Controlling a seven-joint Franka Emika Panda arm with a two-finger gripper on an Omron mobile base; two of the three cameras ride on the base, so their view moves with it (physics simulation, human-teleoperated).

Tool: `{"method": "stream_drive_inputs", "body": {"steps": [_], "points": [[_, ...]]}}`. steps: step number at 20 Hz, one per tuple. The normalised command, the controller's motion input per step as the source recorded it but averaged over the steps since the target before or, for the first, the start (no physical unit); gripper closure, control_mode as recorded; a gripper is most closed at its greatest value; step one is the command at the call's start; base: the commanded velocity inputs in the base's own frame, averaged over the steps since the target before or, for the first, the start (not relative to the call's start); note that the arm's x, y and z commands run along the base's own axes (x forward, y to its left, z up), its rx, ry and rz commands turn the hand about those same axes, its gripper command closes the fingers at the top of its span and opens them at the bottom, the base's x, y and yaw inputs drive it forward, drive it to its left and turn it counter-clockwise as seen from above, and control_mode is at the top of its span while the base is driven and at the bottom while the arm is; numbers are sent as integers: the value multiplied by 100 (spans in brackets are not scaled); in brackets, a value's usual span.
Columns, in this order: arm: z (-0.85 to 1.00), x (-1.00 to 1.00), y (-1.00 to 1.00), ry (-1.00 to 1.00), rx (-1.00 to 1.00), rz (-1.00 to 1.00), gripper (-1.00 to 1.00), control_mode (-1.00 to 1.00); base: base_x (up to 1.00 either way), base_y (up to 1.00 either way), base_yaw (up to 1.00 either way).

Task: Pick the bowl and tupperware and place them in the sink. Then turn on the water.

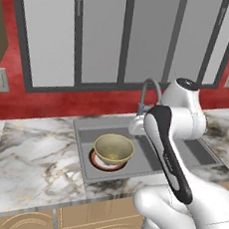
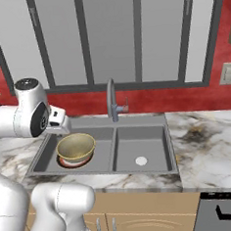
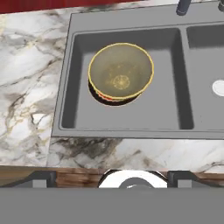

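Olive-gold with a yellow rim, the bowl sits in the left basin of the grey metal sink, and I see it resting on top of a round red-and-white plate whose edge peeks out beneath it. From the hand view I look down past the marble counter at the basin, with the gripper well above and apart from the bowl, its two dark fingertips spread wide and nothing between them. In the right base view the slim grey faucet stands behind the divider, and the right basin shows a pale drain. I cannot make out any tupperware on the counter from these angles. Wooden cabinet fronts run below the counter edge.
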Motion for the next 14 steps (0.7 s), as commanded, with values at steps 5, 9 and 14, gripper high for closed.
{"method": "stream_drive_inputs", "body": {"steps": [5, 9, 14], "points": [[50, -61, 0, -14, 0, 19, -100, -100, 0, 0, 0], [14, -23, 2, -6, 0, 14, -100, -100, 0, 0, 0], [1, 0, 2, 0, 0, 2, -100, -100, 0, 0, 0]]}}
